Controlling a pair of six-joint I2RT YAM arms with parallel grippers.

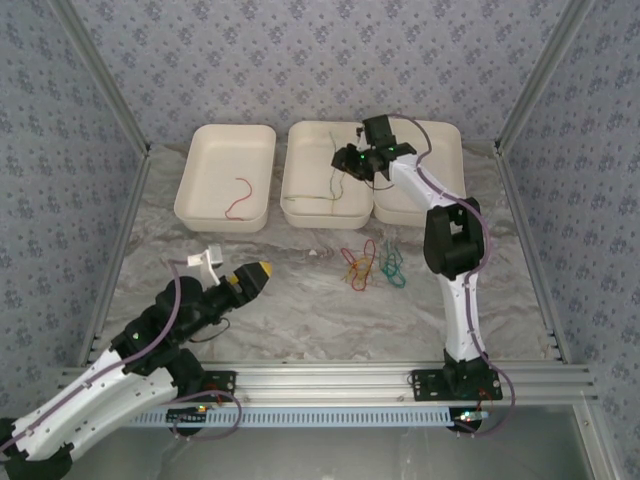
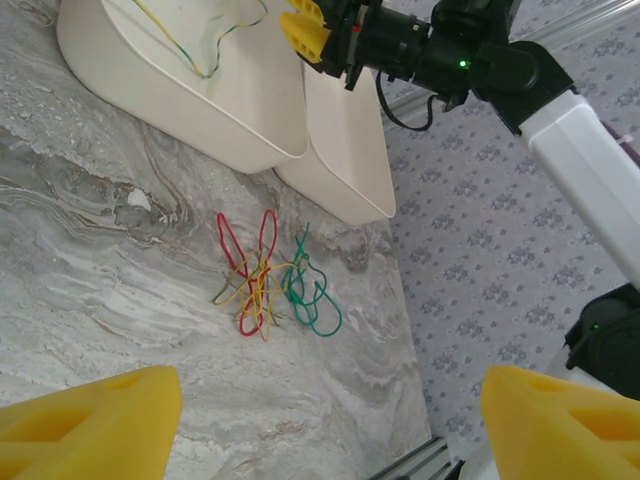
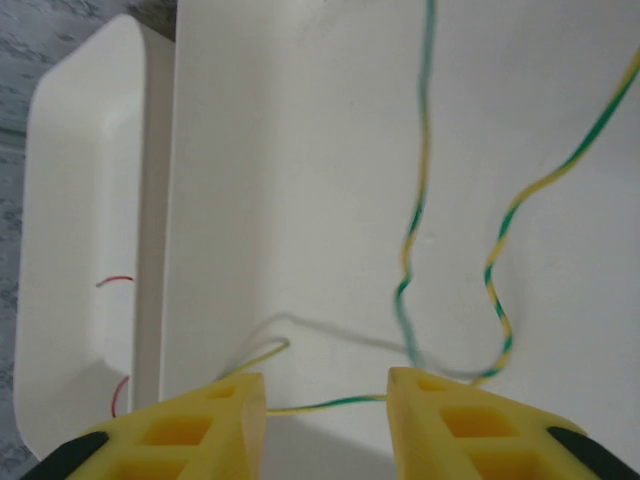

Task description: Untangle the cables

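A tangle of red, yellow and green cables (image 1: 372, 265) lies on the marble table in front of the trays; the left wrist view has it as a tangle (image 2: 268, 280) ahead of my left gripper (image 2: 330, 388). That left gripper (image 1: 254, 276) hovers open near the front left, with nothing between its fingers. My right gripper (image 1: 360, 160) hangs over the middle tray (image 1: 298, 215), and its jaws are open. A yellow-green striped cable (image 3: 500, 250) droops into that tray, one stretch crossing the gap between the right gripper's (image 3: 325, 388) fingers. A red cable (image 1: 238, 197) lies in the left tray (image 1: 200, 150).
A third white tray (image 1: 450, 140) stands at the back right beside the right arm. Metal frame rails run along the table's sides and front edge. Bare marble lies between my left gripper and the tangle.
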